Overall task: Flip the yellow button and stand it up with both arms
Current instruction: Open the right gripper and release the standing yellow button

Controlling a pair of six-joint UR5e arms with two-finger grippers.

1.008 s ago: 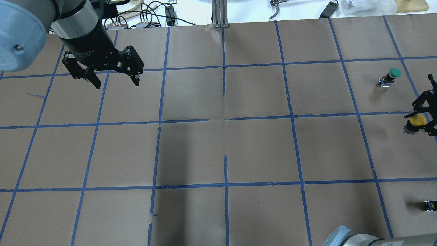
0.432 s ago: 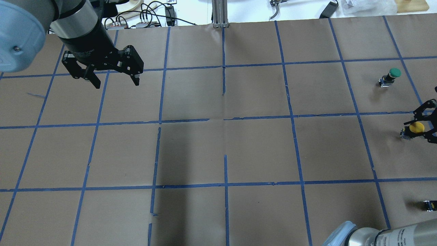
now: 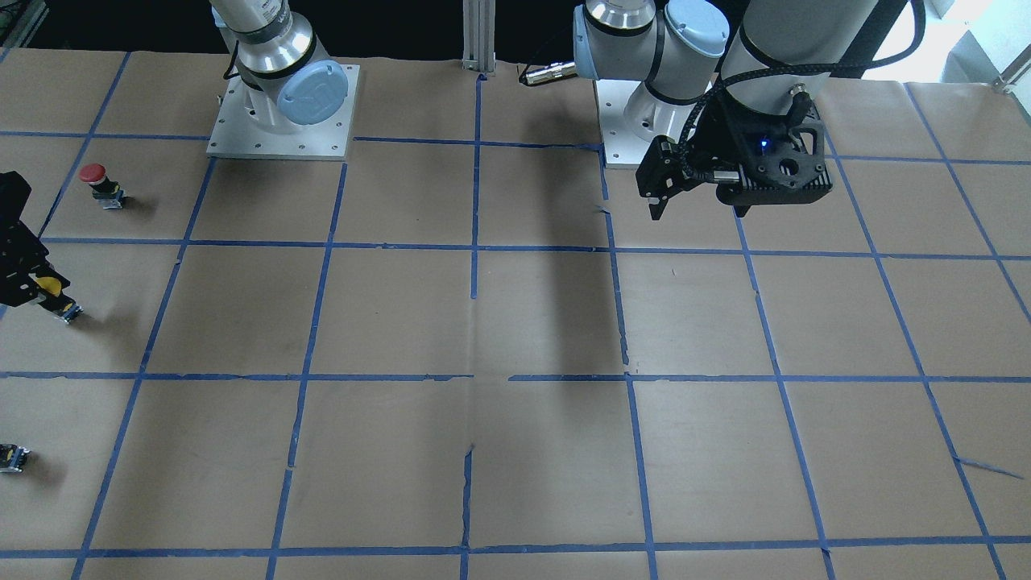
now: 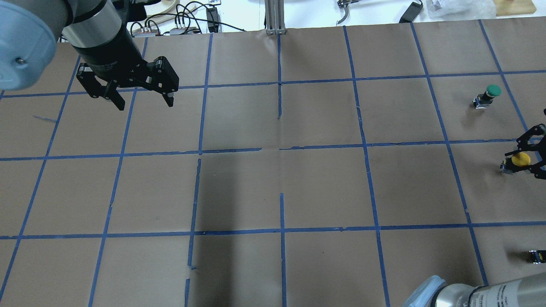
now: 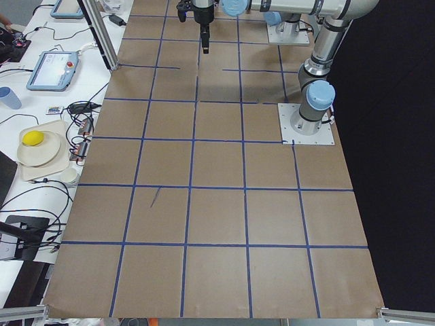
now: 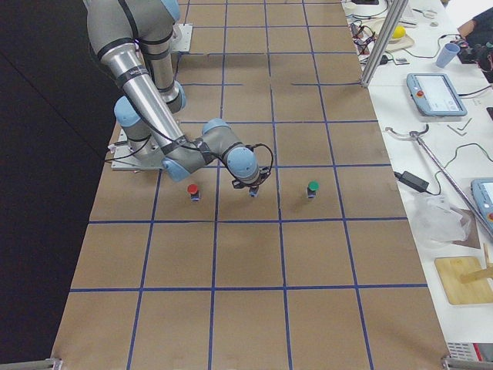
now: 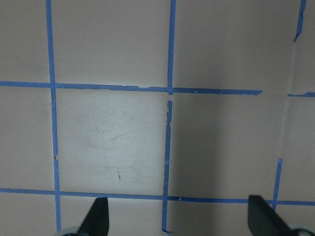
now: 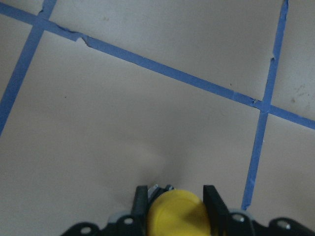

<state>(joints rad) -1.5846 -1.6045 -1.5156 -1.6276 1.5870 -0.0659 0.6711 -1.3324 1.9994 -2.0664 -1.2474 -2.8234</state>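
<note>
The yellow button (image 4: 520, 159) is at the far right of the table, cap up and grey body low over the brown paper. My right gripper (image 4: 525, 158) is shut on the button. In the right wrist view the yellow cap (image 8: 174, 214) sits between the two black fingers (image 8: 141, 202). It also shows in the front view (image 3: 50, 285) at the left edge. I cannot tell if the body touches the paper. My left gripper (image 4: 143, 104) is open and empty, high over the far left part of the table (image 3: 697, 212).
A green button (image 4: 490, 93) stands beyond the yellow one. A red button (image 3: 97, 179) stands on the robot's side of it. Its small dark body shows at the right edge of the top view. Blue tape lines grid the paper.
My right gripper came down with the yellow button towards the paper, then held still. My left gripper stayed almost still.
</note>
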